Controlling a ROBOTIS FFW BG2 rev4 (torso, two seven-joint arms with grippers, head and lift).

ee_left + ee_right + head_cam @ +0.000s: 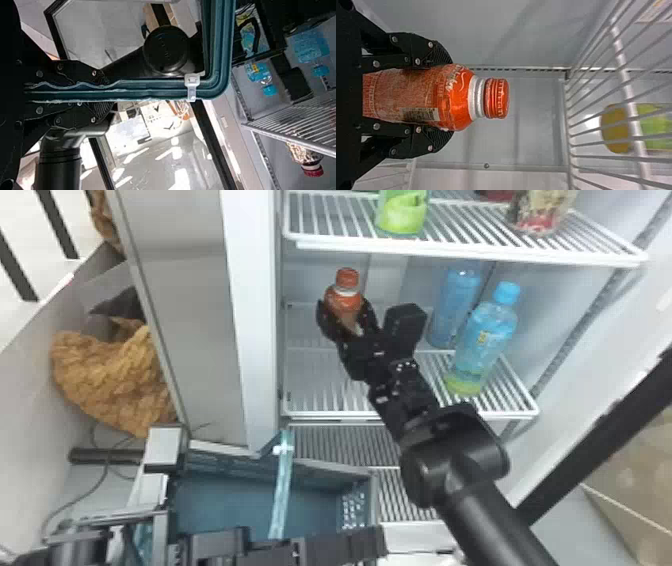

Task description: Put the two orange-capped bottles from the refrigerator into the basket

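We see the refrigerator (252, 315) largest of all, filling much of the head view from the centre to the upper right. The basket (235, 502) lies lower centre, with a teal bar (281, 495) crossing over it and a white clip (283, 449) near the bar's far end. Our left gripper (280, 549) sits at the bottom of the frame; in the left wrist view we find its two fingers pinching the teal bar between them. A wire shelf (425, 249) spans the upper right, and another wire shelf (325, 410) lies across the centre below it. A brown fluffy thing (110, 380) is at the left. Our right gripper (346, 315) is just above centre, its fingers pressed against opposite sides of an orange-capped bottle (345, 299). We see that bottle roughly upright inside the refrigerator, between the two shelf levels; we cannot tell whether its base touches the lower one. Right of centre, a blue bottle (482, 340) stands on the lower shelf near the front, and a second blue bottle (456, 305) is behind it. On the upper shelf we have a green bottle (402, 212) at top centre and a patterned bottle (542, 212) farther right.
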